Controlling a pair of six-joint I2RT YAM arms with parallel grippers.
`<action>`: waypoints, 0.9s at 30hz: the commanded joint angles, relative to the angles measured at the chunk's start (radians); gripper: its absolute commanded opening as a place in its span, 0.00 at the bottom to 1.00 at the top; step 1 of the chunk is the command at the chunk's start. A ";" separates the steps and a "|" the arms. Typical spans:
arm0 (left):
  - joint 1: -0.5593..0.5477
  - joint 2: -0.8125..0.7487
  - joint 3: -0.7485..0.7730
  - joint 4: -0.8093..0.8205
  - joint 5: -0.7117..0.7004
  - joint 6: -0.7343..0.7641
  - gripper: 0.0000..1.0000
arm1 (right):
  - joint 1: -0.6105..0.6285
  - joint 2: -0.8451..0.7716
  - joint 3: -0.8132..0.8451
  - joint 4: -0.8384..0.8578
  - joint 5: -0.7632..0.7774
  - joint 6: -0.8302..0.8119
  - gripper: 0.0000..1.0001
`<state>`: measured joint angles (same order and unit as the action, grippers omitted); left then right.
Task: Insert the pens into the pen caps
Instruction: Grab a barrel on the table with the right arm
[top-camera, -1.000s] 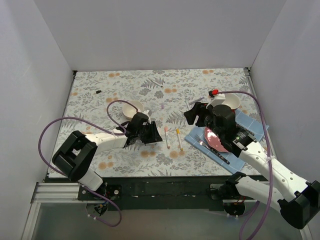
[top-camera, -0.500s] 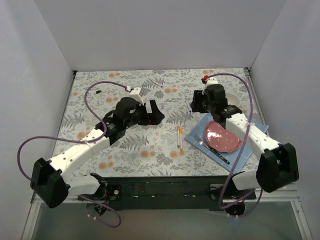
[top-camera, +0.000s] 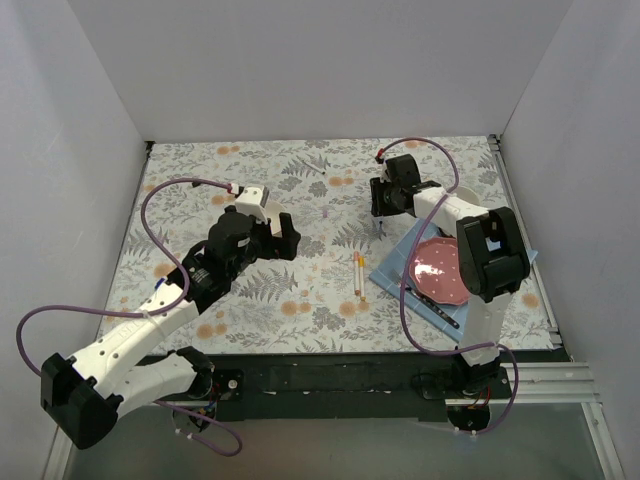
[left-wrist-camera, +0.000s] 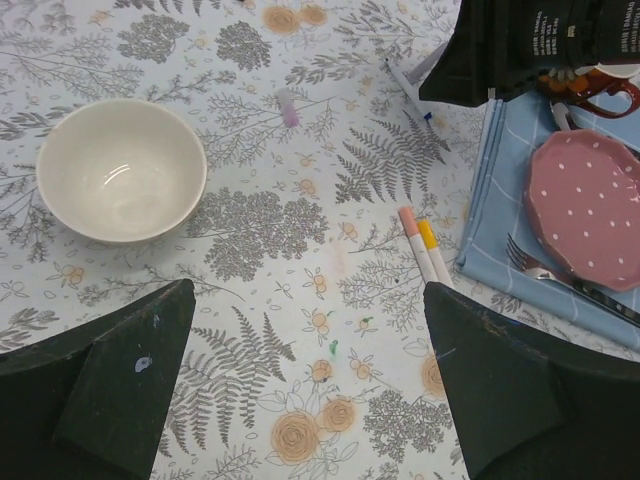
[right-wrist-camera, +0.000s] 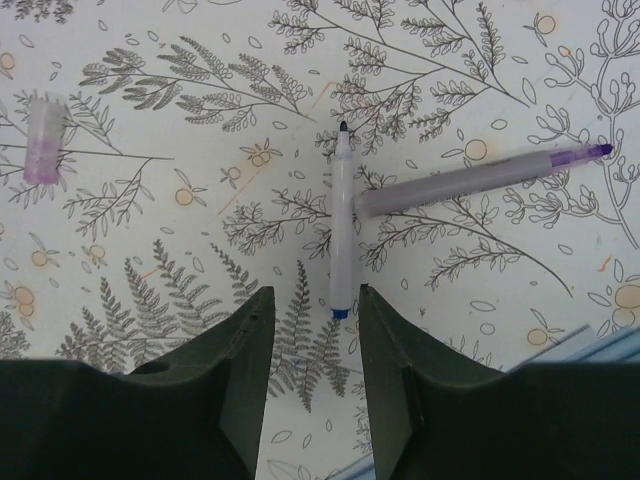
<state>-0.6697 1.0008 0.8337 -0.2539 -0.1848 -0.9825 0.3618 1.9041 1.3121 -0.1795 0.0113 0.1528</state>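
Note:
Two pens (top-camera: 357, 272), one pink-ended and one yellow-ended (left-wrist-camera: 420, 245), lie side by side mid-cloth. A white pen with a blue end and black tip (right-wrist-camera: 342, 215) lies on the cloth, its blue end between the fingertips of my right gripper (right-wrist-camera: 312, 320). That gripper is partly open, with gaps on both sides of the pen. A purple pen (right-wrist-camera: 480, 178) lies crosswise beside it. A purple cap (right-wrist-camera: 45, 140) (left-wrist-camera: 289, 108) lies apart to the left. My left gripper (left-wrist-camera: 310, 380) (top-camera: 285, 235) hovers wide open and empty over the cloth.
A white bowl (left-wrist-camera: 120, 170) sits on the cloth just behind the left gripper. A pink dotted plate (top-camera: 440, 268) and a fork (left-wrist-camera: 560, 280) rest on a blue napkin (top-camera: 395, 265) at the right. White walls enclose the table.
The left arm rose and swung left and its jaws opened wide. The right arm reached to the far side of the napkin, and its jaws narrowed around the blue-ended pen.

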 joint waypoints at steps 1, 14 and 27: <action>0.004 -0.057 -0.015 0.044 -0.071 0.034 0.98 | -0.001 0.055 0.084 -0.005 0.047 -0.044 0.46; 0.005 -0.082 -0.012 0.044 -0.157 0.013 0.98 | 0.000 0.119 0.046 0.025 0.036 -0.023 0.36; 0.005 -0.079 0.025 -0.019 -0.142 -0.033 0.98 | 0.060 0.122 0.013 0.003 0.136 -0.038 0.10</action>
<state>-0.6697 0.9428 0.8261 -0.2474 -0.3237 -0.9985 0.4183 2.0109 1.3300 -0.1520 0.1257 0.1226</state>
